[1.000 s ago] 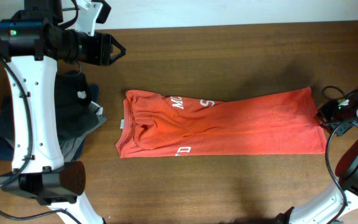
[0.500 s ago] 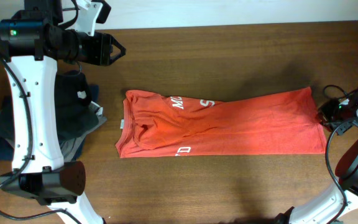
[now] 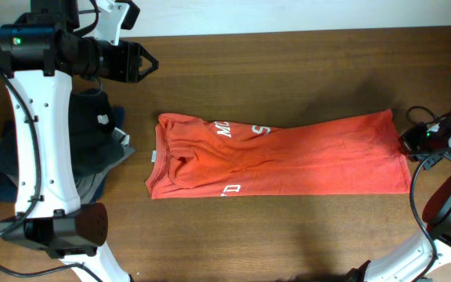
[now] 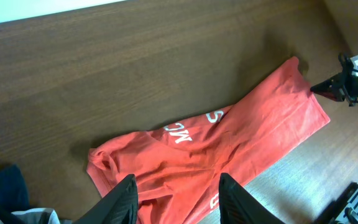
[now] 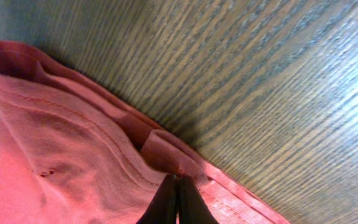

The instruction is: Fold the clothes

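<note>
Right claw (image 5: 178, 186) on the hem; cross fold not yet made.
Your right claw is closed on the hem edge of the shirt (image 3: 288, 160), which lies on the table (image 3: 288, 78) as a long flat strip; I judge the lengthwise folds done and the end-to-end fold left. Beyond the shirt's collar end your left claw (image 3: 149, 63) hangs open and empty.

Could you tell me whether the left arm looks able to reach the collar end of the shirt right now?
Probably yes: the left end effector hangs open above bare table near the shirt's collar end, with nothing between them. The dark pile lies off to the side.
</note>
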Tool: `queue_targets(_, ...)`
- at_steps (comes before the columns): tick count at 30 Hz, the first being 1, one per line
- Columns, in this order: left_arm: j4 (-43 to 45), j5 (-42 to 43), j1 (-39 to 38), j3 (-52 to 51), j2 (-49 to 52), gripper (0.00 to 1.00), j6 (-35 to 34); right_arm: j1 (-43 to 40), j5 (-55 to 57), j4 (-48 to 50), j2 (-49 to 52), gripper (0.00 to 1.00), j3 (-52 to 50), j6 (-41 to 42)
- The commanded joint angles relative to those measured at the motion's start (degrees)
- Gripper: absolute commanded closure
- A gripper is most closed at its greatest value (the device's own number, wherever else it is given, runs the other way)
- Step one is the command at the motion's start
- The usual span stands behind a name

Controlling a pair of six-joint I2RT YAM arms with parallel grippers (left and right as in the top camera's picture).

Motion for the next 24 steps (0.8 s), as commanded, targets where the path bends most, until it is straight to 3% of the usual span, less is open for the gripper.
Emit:
queue_targets(1, 0.13, -0.39, 0.09, 0.31, -1.27, 0.58, 1.14, -0.74, -2.03, -0.52, -0.98, 0.96, -0.68, -0.46)
queue_targets(11, 1.25, -0.42, 0.09, 0.31, -1.27, 0.55, 1.14, -4.26, 0.46, -5.18, -10.36, 0.96, -0.68, -0.87)
queue_targets(24, 1.66, -0.39, 0.09, 0.31, -1.27, 0.53, 1.14, -4.57, 6.47, -8.66, -10.91, 0.93, -0.68, -0.85)
